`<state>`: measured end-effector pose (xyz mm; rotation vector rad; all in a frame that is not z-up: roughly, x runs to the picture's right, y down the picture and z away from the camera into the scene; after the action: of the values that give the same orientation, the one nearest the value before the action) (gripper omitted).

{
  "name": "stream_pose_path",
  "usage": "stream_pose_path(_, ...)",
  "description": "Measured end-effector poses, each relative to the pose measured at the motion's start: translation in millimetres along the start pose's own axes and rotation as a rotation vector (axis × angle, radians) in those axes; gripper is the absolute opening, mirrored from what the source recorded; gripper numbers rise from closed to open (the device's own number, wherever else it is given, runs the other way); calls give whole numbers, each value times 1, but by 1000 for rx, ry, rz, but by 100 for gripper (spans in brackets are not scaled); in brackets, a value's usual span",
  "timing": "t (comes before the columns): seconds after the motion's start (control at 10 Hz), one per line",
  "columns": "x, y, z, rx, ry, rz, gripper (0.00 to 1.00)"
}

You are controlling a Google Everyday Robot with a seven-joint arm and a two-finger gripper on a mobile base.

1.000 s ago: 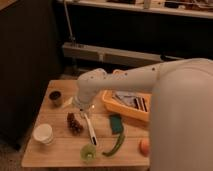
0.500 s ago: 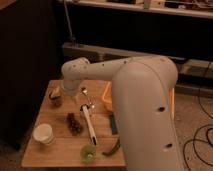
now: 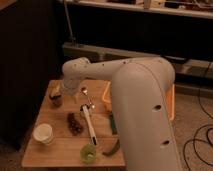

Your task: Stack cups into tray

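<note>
Step in hand: reach for 1st cup; nothing stacked yet, by the look of it.

The arm sweeps across the wooden table (image 3: 60, 147) twd its 10 o'clock corner. Gripper (image 3: 57, 93) sits right over/at the dark brown cup (image 3: 56, 100), jaws spread wide but not fully, nothing in them. The cup stands on the table, not lifted. Can't tell if a finger touches its rim.

Other cups: white cup (image 3: 43, 133) at approx 8 o'clock, upright, well apart from the rest. Translucent green cup (image 3: 88, 153) at 6 o'clock near the front edge, just beside a green chilli (image 3: 113, 148).

Tray (image 3: 107, 96), orange-yellow, is at 3 o'clock, mostly hidden behind the arm; only the left wall and a strip at far right show.

Clutter mid-table: metal spoon (image 3: 88, 119) lying 12-to-6, dark grape-like bunch (image 3: 75, 123) just left of it.

Next, IMO: drop so the fingers straddle the brown cup wall, close, lift straight up, carry twd 3 o'clock over the spoon w/o clipping it, set down in the tray. Risk: tipping the small cup on closing.
</note>
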<state>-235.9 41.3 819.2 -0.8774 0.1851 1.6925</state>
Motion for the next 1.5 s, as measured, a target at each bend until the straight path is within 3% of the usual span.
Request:
stream_pose_path(0.3, -39, -4, 18, -16, 3, -21, 80)
stream_pose_path(0.5, -51, -4, 26, -23, 7, -20, 80)
stream_pose_path(0.7, -52, 0, 39, -34, 24, -18, 79)
stream_pose_path(0.9, -50, 4, 49, -47, 37, -22, 60)
stream_pose_path(1.1, -47, 11, 61, -52, 56, -28, 48)
stream_pose_path(1.5, -51, 17, 85, -62, 92, -21, 48)
